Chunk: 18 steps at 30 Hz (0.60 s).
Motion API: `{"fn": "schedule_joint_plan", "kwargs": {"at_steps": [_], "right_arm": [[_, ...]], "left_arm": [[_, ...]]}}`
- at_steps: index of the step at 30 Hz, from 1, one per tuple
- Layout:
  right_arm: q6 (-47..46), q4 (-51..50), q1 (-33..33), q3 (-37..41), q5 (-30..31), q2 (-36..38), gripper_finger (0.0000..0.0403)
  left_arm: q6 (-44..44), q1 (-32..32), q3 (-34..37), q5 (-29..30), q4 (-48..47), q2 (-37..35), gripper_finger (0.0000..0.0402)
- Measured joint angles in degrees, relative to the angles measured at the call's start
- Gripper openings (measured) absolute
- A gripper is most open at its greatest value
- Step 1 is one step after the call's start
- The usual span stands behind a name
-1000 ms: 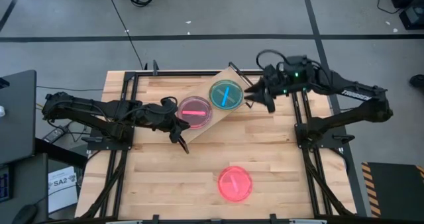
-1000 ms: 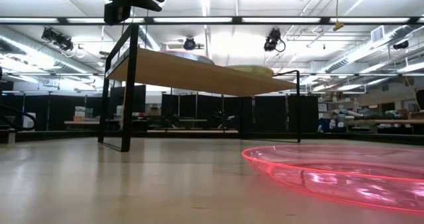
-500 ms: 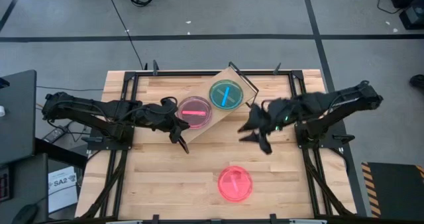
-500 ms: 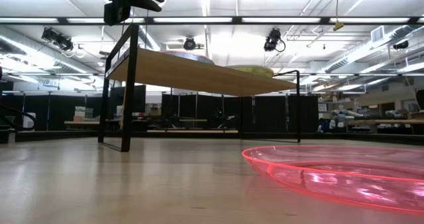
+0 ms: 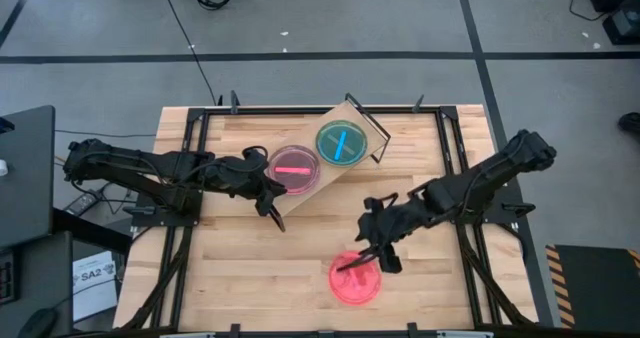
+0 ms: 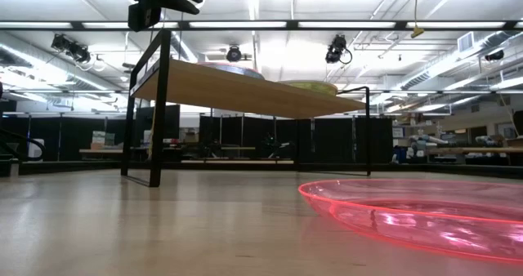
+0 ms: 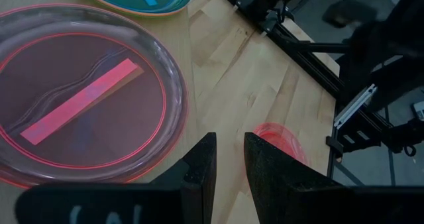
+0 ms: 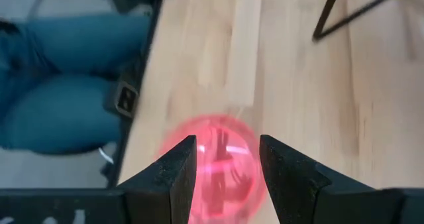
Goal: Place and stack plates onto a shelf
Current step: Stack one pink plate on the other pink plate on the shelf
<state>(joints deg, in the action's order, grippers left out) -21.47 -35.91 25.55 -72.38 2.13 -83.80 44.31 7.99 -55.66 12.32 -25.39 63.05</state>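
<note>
The shelf, a light board on black wire legs, stands slantwise at the table's far middle. On it rest a pink plate and a green-blue plate. A third plate, pink, lies flat on the table near the front edge. My right gripper hovers open above this loose pink plate, clear of it. My left gripper waits by the shelf's near left edge, just short of the shelf's pink plate. Its fingers stand slightly open with nothing between them.
Black frame rails run along both sides of the table. A person's legs in blue jeans show beyond the table's near edge. Bare wood lies between the shelf and the loose plate.
My right gripper has swung from beside the green-blue plate at the shelf's far right end toward the table's near edge. It has come down and tipped further downward, and is now over the loose pink plate. No plate has moved.
</note>
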Motion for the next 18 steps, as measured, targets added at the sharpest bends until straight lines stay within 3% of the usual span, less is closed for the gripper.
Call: {"fn": "schedule_joint_plan", "kwargs": {"at_steps": [18], "right_arm": [[-5.98,-10.21,0.16,0.02,0.44,-12.8,0.0171]], "left_arm": [[-0.02,0.0,0.0,-0.01,-0.02,0.0,0.0082]]}}
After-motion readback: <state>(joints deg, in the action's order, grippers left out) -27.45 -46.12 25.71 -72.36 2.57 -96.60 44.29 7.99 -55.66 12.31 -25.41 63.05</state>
